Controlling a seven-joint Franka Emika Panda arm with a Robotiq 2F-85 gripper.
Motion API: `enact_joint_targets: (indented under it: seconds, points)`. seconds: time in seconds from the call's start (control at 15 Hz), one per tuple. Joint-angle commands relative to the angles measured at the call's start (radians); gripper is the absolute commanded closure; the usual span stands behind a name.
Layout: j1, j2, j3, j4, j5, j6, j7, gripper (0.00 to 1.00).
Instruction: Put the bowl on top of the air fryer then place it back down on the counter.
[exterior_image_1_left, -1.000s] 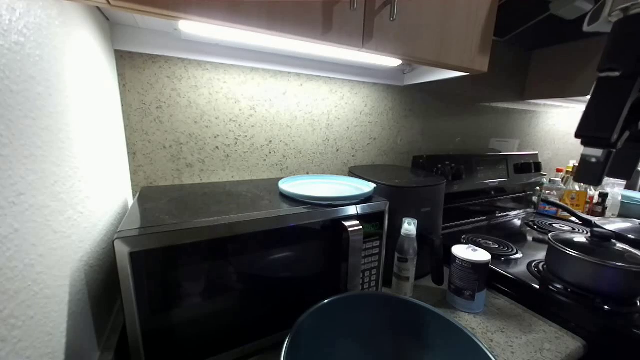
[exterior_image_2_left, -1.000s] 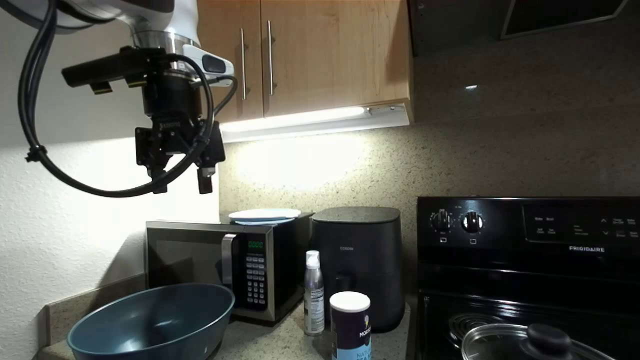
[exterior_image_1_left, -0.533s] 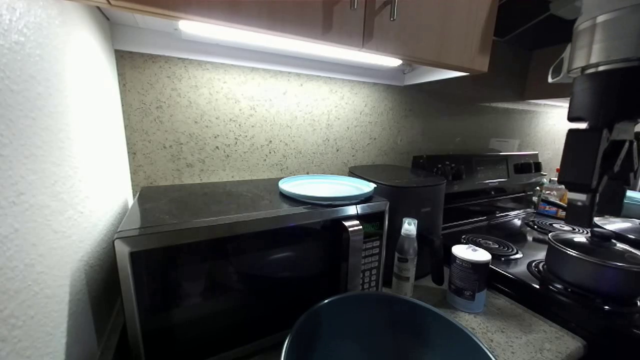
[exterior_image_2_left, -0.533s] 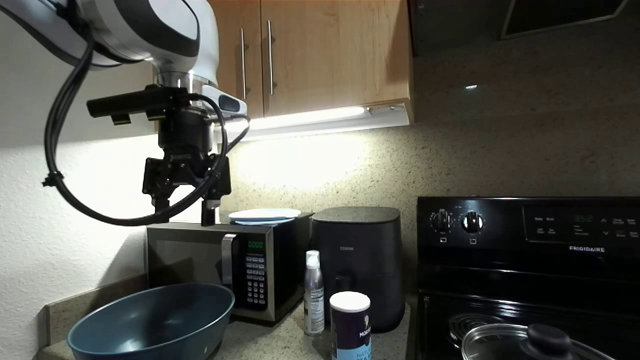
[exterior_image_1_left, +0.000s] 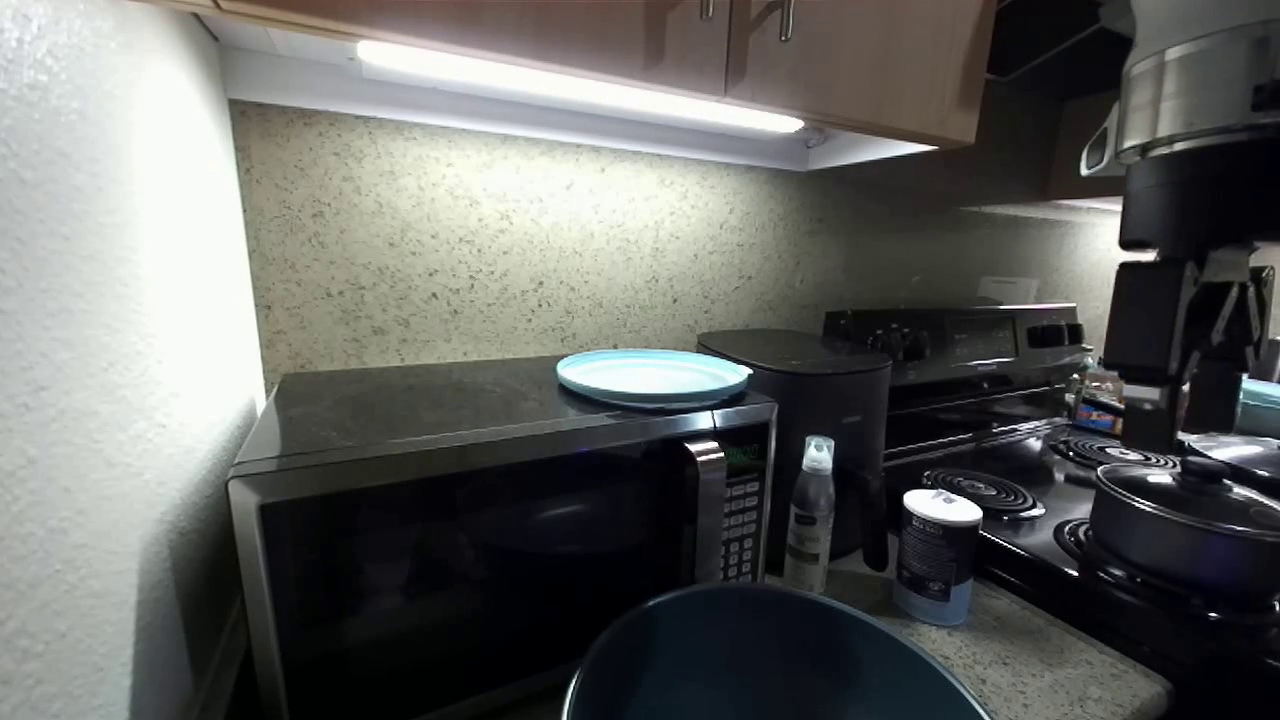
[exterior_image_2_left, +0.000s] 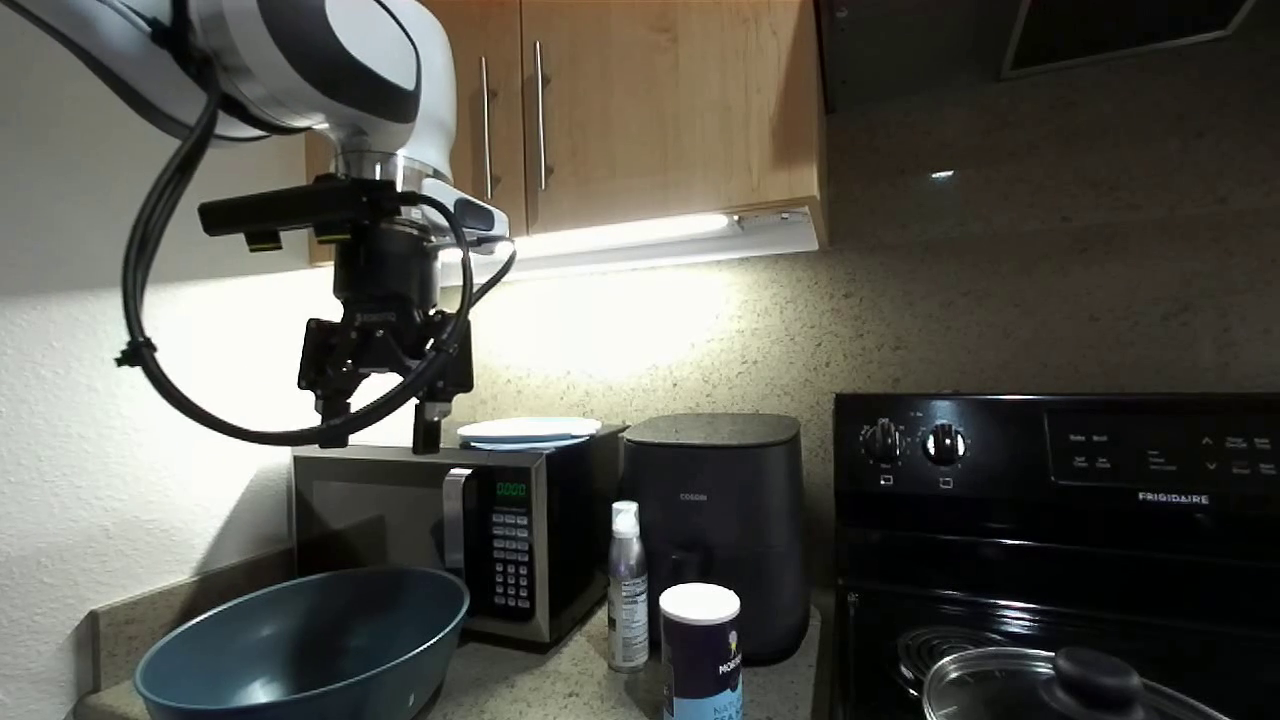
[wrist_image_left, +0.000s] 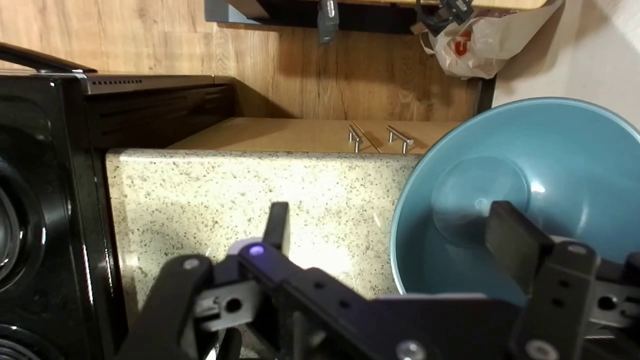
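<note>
My Robotiq gripper (exterior_image_2_left: 381, 432) hangs pointing down in front of the microwave (exterior_image_2_left: 400, 515), and in an exterior view its tips show against the microwave's top edge. My 2 fingers (wrist_image_left: 515, 245) stand wide apart with a clear gap between them, and I have hold of nothing. The deep teal-blue bowl (exterior_image_2_left: 300, 630) is in front of the microwave too, lower than my fingers and apart from them; both exterior views cut off its underside, and I cannot tell whether it touches the microwave. In the wrist view 1 fingertip shows across the inside of the bowl and the other across the speckled counter (wrist_image_left: 175, 200), which reaches out past the microwave's keypad side. The black Cosori air fryer (exterior_image_2_left: 725, 530) stands upright just beside the microwave on that keypad side, its flat top slightly higher. A silver spray bottle (exterior_image_2_left: 628, 610) stands near the same side of the microwave, and a Morton salt canister (exterior_image_2_left: 690, 650) with a white lid stands farther out from it. A pale-blue plate (exterior_image_1_left: 654, 376) lies on the microwave's top, at the keypad end. Well apart from the microwave on the keypad side is the Frigidaire stove (exterior_image_2_left: 1000, 500), with a lidded pot (exterior_image_1_left: 1150, 530) on it. Above the microwave runs the wooden wall cabinet (exterior_image_2_left: 670, 120), its light strip (exterior_image_1_left: 580, 88) lit
</note>
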Motion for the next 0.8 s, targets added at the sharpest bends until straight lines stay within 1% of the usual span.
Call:
enact_joint_targets:
  seconds: [0.0,0.27,0.53,0.6,0.73]
  points:
    - [0.008,0.076,0.020,-0.018,0.005,0.019,0.012,0.00]
    - [0.027,0.188,0.037,-0.022,0.002,0.031,0.002,0.00]
    - [0.029,0.284,0.042,0.000,0.002,0.018,0.022,0.00]
    - [0.033,0.233,0.034,-0.024,-0.002,0.019,0.005,0.00]
    - [0.032,0.252,0.033,-0.021,-0.001,0.019,0.004,0.00]
